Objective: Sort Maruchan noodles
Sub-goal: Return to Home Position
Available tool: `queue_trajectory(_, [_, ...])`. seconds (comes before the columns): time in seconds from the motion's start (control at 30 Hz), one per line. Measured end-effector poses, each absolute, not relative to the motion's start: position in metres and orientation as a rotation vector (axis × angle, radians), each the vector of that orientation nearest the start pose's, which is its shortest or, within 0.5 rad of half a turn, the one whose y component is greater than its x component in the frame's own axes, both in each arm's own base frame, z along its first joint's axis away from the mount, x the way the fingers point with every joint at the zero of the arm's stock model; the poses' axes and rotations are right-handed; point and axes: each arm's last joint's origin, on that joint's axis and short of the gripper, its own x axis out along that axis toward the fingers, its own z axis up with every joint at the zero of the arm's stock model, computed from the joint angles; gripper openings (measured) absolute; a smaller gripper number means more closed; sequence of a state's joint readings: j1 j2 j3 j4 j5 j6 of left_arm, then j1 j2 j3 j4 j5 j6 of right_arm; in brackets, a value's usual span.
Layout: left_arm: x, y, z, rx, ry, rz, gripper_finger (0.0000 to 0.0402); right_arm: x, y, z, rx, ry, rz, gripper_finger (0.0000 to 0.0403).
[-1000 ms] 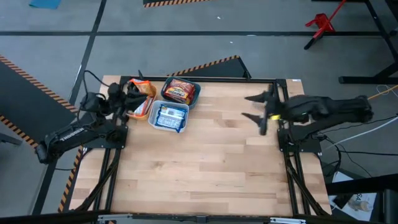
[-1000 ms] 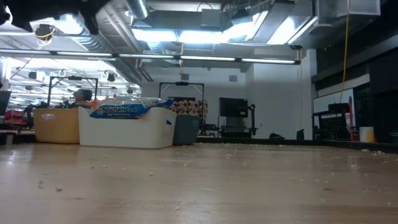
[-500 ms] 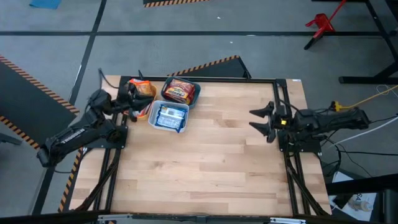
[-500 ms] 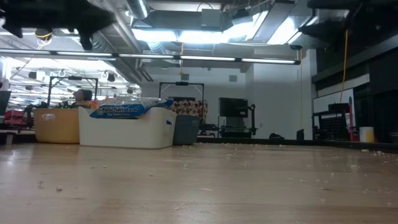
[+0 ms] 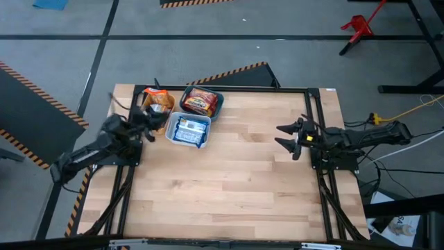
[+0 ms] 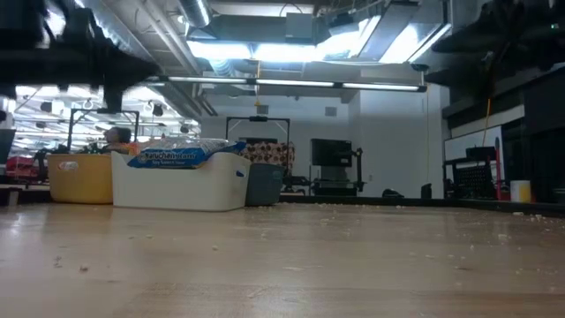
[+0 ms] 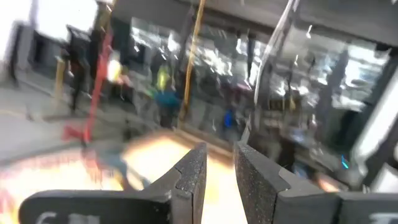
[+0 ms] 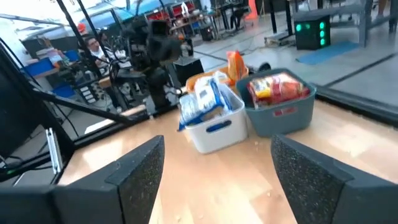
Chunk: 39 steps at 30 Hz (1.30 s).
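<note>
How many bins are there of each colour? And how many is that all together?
Yellow bin: 1
White bin: 1
Teal bin: 1
Total: 3 bins

Three bins cluster at the far left corner of the wooden bench (image 5: pixel 236 173): a yellow bin (image 6: pixel 78 181), a white bin (image 6: pixel 181 187) just beside it, and a teal bin (image 8: pixel 283 118). A red stand (image 5: pixel 357 28) sits on the grey floor (image 5: pixel 277 21).
</note>
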<state>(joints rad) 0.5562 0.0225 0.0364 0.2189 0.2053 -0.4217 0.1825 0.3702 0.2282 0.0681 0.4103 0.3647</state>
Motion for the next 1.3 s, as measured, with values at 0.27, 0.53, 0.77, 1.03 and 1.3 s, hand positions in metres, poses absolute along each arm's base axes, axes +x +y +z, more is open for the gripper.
queue_trajectory(0.27, [0.095,0.026,0.185,-0.322,-0.233,0.180,0.0076,0.120,0.010,0.182,0.367,0.040,-0.241,0.0282])
queue_trajectory(0.53, [0.098,0.010,0.185,-0.257,-0.216,0.128,0.0076,0.117,0.010,0.151,0.370,0.119,-0.267,0.0282])
queue_trajectory(0.77, [0.098,0.009,0.185,-0.260,-0.220,0.163,0.0076,0.117,0.010,0.151,0.279,0.130,-0.265,0.0282])
queue_trajectory(1.03, [0.098,0.009,0.185,-0.260,-0.219,0.161,0.0076,0.117,0.012,0.150,0.284,0.152,-0.194,0.0282])
queue_trajectory(1.3, [0.098,0.009,0.185,-0.260,-0.219,0.161,0.0076,0.118,0.013,0.150,0.288,0.159,-0.159,0.0282])
